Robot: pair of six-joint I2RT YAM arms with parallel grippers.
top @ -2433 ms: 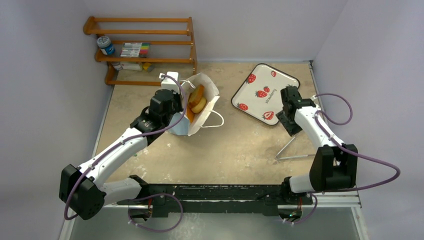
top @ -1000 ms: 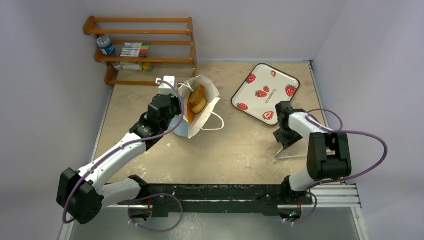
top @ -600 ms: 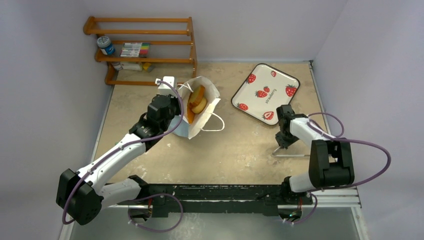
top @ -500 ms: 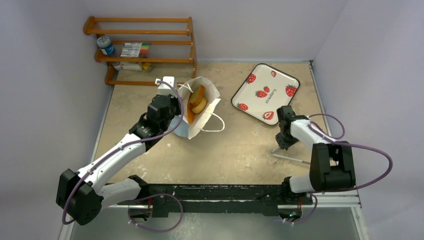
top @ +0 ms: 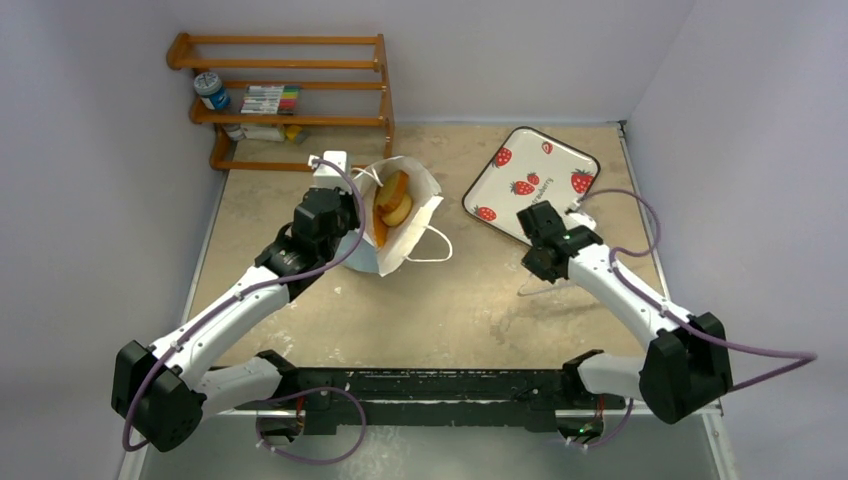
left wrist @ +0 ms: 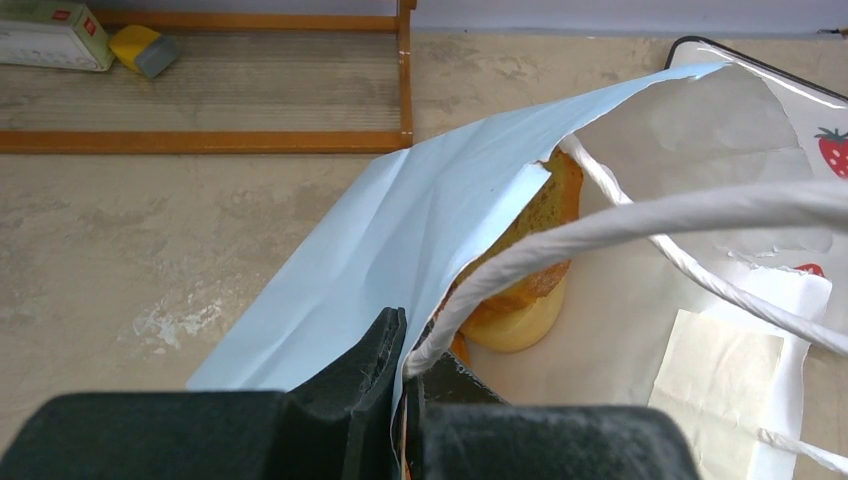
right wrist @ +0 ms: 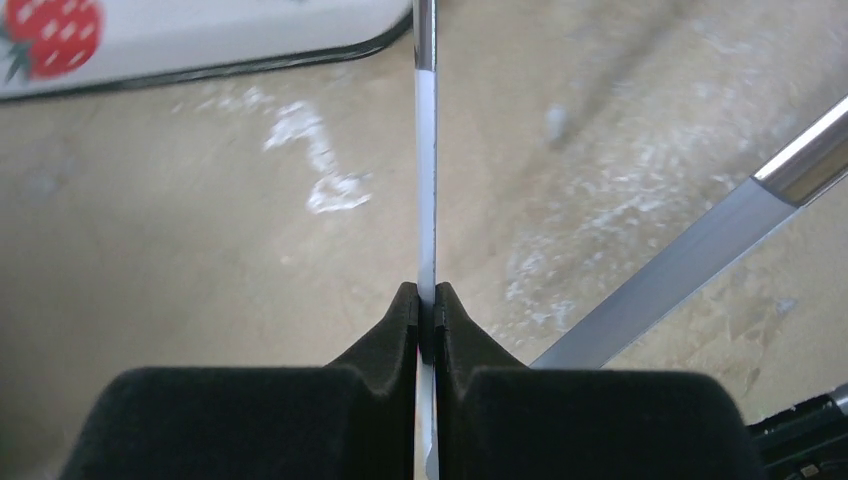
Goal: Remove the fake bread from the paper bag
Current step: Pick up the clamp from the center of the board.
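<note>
The light blue paper bag point(top: 418, 212) lies open on the table, white inside point(left wrist: 640, 300). My left gripper point(top: 352, 232) is shut on its near rim point(left wrist: 408, 360), next to a white cord handle point(left wrist: 620, 225). Fake bread point(top: 393, 205) sits inside the bag: a golden-brown slice over a pale yellow piece point(left wrist: 525, 290). My right gripper point(top: 537, 268) is right of the bag, near the tray's front corner. It is shut point(right wrist: 427, 300) on one thin arm of the metal tongs point(right wrist: 425, 150). The tongs' other arm point(right wrist: 700, 260) slants away to the right.
A white strawberry-print tray point(top: 545, 160) lies at the back right, and its black rim point(right wrist: 250, 65) shows just ahead of my right gripper. A wooden rack point(top: 290, 100) with markers and a jar stands at the back left point(left wrist: 200, 140).
My right gripper closed on the tongs that lay on the table and carried them left and forward, towards the tray's corner. The left gripper and the bag stayed put.
</note>
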